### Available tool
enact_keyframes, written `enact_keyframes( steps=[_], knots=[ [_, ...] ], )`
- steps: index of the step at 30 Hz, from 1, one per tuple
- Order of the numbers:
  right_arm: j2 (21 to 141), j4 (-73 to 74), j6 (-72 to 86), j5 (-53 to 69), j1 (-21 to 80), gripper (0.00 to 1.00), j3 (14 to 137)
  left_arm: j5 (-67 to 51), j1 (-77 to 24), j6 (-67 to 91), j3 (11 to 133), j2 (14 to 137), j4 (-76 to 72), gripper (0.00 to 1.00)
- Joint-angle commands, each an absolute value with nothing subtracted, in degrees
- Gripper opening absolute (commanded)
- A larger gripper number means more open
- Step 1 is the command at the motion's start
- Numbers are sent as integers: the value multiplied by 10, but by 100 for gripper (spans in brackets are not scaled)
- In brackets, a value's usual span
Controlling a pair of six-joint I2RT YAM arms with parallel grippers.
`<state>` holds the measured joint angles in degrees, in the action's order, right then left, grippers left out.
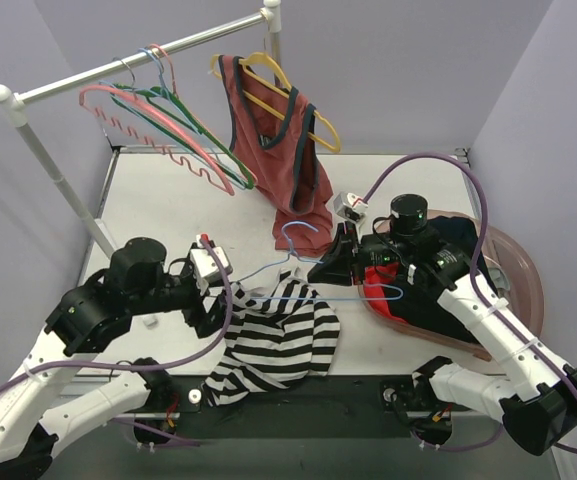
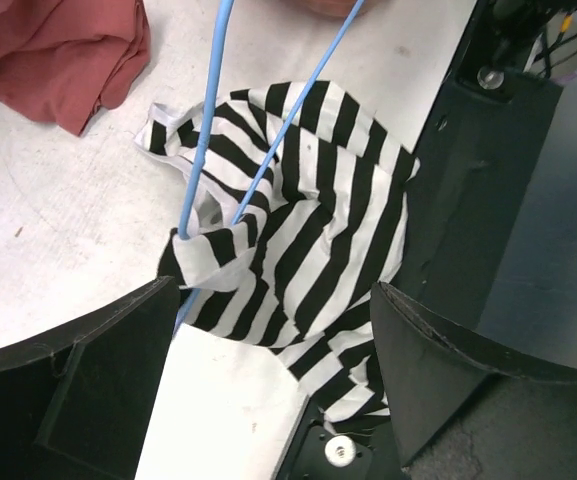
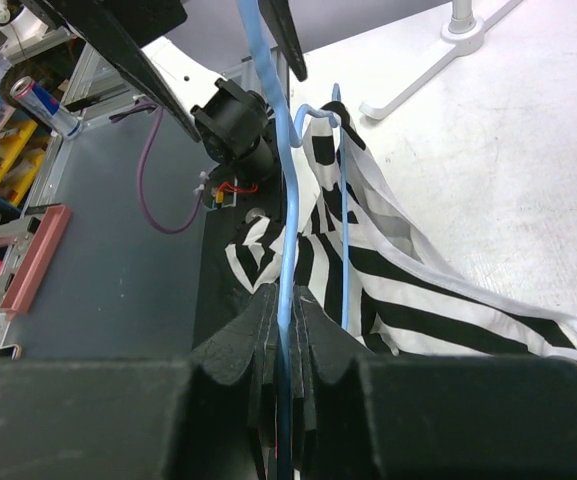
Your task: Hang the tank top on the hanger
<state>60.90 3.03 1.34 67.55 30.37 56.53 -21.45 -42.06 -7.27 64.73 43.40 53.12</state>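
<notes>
The right hand is pinching the thin light-blue wire hanger so its arm is poking into the black-and-white striped tank top, which is lying crumpled on the white desk right beneath the wide-open left hand, seemingly readying to tug fabric over.

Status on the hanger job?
Left gripper open over the striped tank top. Right gripper shut on the light-blue hanger. One hanger end through the top; rest bunched on table.

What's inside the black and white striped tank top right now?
Two strands of the thin light-blue wire hanger slip under a fold of the black-and-white striped fabric tank top. The hanger's end comes out past the fold, with a bit of blue showing beyond the cloth.
</notes>
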Motion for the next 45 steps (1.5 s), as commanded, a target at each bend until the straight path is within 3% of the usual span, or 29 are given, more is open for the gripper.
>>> enact_keyframes(
  steps=[1, 10, 13, 17, 18, 23, 26, 27, 30, 34, 39, 45],
  knots=[
    [590, -13, 19, 708, 304, 0, 562, -219, -422, -147, 647, 482, 518, 88],
    [589, -18, 18, 715, 316, 0, 558, -212, -417, -192, 656, 567, 476, 86],
    [587, -32, 25, 713, 316, 0, 550, -223, -413, -196, 646, 575, 477, 80],
    [589, -41, 31, 711, 316, 0, 546, -238, -413, -184, 628, 569, 470, 34],
    [591, -47, 38, 709, 316, 0, 544, -236, -413, -180, 620, 563, 466, 0],
    [600, -50, 48, 687, 316, 0, 548, -216, -413, -159, 571, 500, 449, 0],
    [605, -37, 54, 616, 315, 31, 548, -186, -413, -170, 557, 462, 454, 0],
    [607, -35, 61, 597, 313, 49, 548, -172, -413, -176, 552, 452, 455, 0],
    [623, -58, 116, 558, 289, 62, 548, -154, -413, -211, 541, 418, 464, 0],
    [646, -68, 204, 497, 233, 68, 557, -145, -412, -258, 530, 393, 496, 0],
    [680, -75, 278, 474, 185, 69, 574, -169, -412, -299, 492, 400, 522, 0],
    [719, -74, 264, 486, 187, 69, 577, -209, -413, -355, 461, 385, 520, 0]
  ],
)
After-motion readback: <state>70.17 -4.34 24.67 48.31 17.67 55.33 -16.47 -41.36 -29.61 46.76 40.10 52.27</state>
